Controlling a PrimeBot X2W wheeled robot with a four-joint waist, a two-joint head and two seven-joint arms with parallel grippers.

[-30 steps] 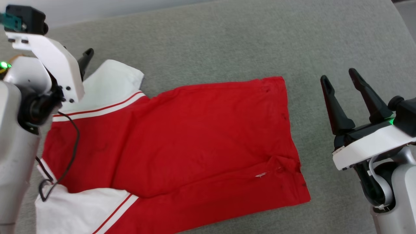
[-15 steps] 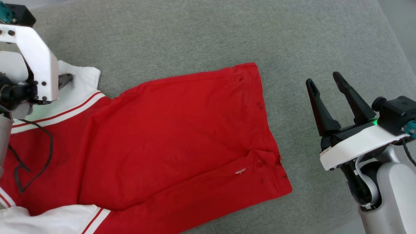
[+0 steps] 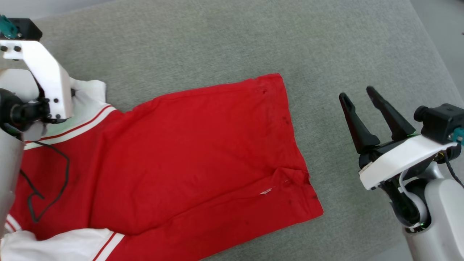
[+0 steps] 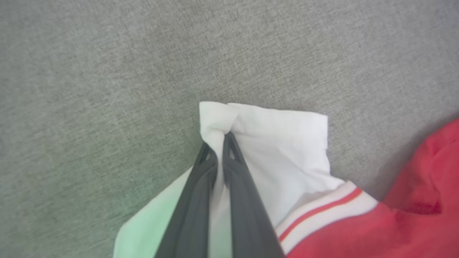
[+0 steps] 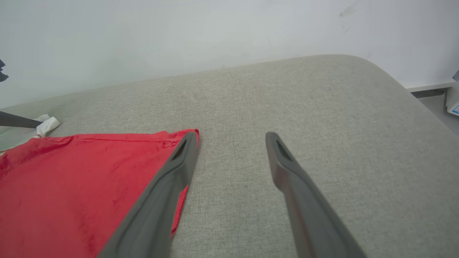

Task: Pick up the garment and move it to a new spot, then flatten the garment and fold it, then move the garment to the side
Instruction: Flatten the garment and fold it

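Head view: garment (image 3: 188,152), red, spread centre to lower left on grey cushion (image 3: 217,43). Left gripper (image 4: 218,141) clamped on its white sleeve (image 4: 279,143) (upper left); right gripper (image 3: 356,92) apart, empty, right of frame.

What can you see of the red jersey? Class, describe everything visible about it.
The jersey is thin, bright red fabric with white sleeve panels edged in red-and-white stripes. It lies spread, nearly flat with some creases, on the grey fabric surface; a tiny white mark sits near its hem. The left claw is shut on one white panel's corner, bunching it. The right claw, open, hangs beside the hem without touching.
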